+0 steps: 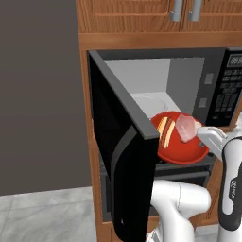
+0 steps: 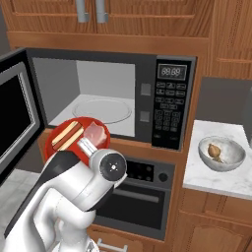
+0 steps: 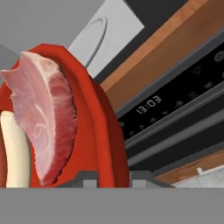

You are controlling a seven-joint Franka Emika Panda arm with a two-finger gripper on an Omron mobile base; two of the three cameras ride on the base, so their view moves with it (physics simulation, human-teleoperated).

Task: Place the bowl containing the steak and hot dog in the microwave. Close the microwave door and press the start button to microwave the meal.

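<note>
The red bowl (image 1: 182,152) (image 2: 50,147) (image 3: 97,131) hangs in the air just in front of the open microwave (image 1: 222,85) (image 2: 170,108), at about the height of its cavity floor. In it lie the pink steak (image 1: 187,126) (image 2: 96,132) (image 3: 43,118) and the hot dog (image 1: 165,130) (image 2: 66,136) (image 3: 15,153). My gripper (image 1: 201,135) (image 2: 86,146) (image 3: 111,179) is shut on the bowl's near rim, one fingertip on each side of it. The microwave door (image 1: 118,156) (image 2: 17,118) stands swung wide open to the left. The glass turntable (image 2: 102,109) inside is bare.
Below the microwave is a built-in oven (image 2: 140,194) with a lit clock panel (image 3: 148,105). A pale grey bowl (image 2: 221,151) with a brown lump sits on the marble counter (image 2: 216,179) to the right. Wooden cabinets (image 2: 147,19) hang above.
</note>
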